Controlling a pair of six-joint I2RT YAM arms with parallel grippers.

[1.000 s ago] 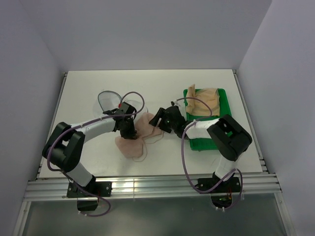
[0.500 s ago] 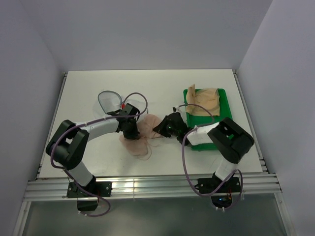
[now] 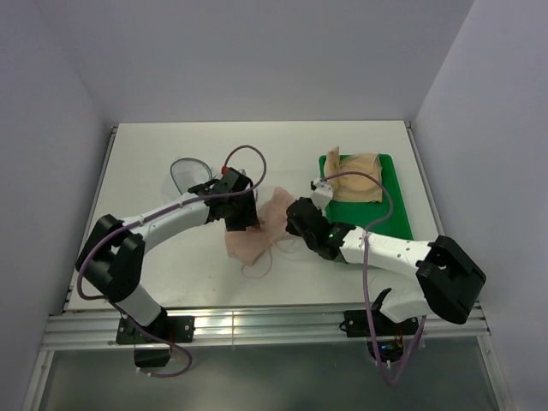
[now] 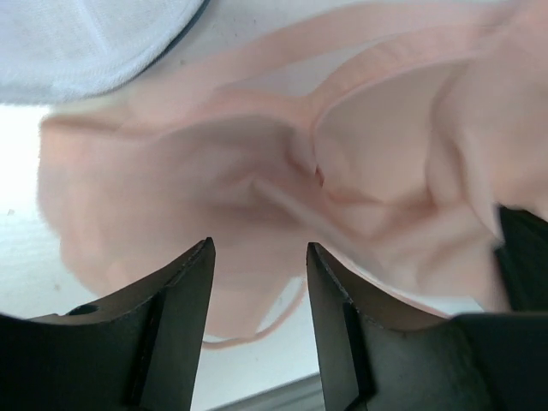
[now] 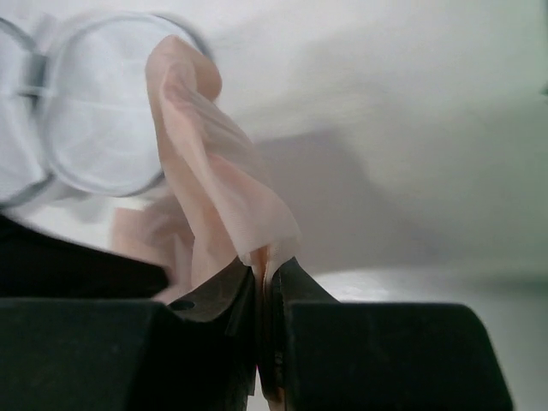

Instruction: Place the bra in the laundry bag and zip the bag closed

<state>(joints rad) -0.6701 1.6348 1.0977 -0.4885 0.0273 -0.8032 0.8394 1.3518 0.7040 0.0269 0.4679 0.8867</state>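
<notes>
The pale pink bra hangs bunched over the middle of the table, a thin strap trailing below it. My right gripper is shut on a fold of the bra, which stands up out of its closed jaws. My left gripper is open just over the bra's left side; its fingers stand apart with nothing pinched, the bra lying beyond them. The laundry bag, a round white mesh bag with a grey rim, lies open at the back left, and shows as blurred discs, the laundry bag, past the fabric.
A green tray stands at the right, with a tan-beige garment lying on its far end. White walls close the table on three sides. A metal rail runs along the near edge.
My right gripper has closed on the bra's right edge and lifted it. My left gripper has let go of the fabric and opened. The right arm has swung out to the right.
</notes>
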